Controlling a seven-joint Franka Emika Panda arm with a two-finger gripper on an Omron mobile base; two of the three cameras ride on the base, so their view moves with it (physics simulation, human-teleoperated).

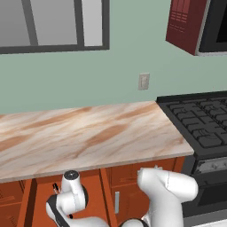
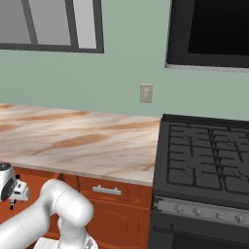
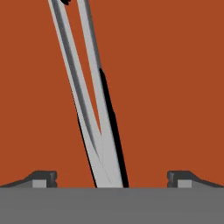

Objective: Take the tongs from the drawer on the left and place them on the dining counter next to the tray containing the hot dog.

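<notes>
Hand view looks straight down on the tongs (image 3: 89, 94), two silver-grey arms lying on the red-brown floor of the drawer (image 3: 175, 65) and meeting in a joint near the bottom of the picture. The tool (image 3: 111, 179) hangs over that joined end with its jaws spread as wide as they go, one dark fingertip (image 3: 43, 177) well to each side of the metal, touching nothing and holding nothing.

By the look of it, the drawer is already open and the hand is lined up over the tongs, but the grasp itself is not yet made. Closing on the tongs, lifting them out, driving to the dining counter and setting them down beside the tray all appear to remain.

Left base view places the arm (image 1: 166, 193) low, below the front edge of the wall-side worktop (image 1: 88, 133), with its wrist (image 1: 71, 195) reaching down in front of the red-brown cabinet fronts. The right base view catches the same wrist (image 2: 9, 187) at the frame's left edge.

Much stays hard to read. The far ends of the tongs run off the top of the hand view, where only a sliver of black shows. The drawer's walls and handle cannot be made out, and how high the fingertips stand above the metal cannot be judged from above.
</notes>
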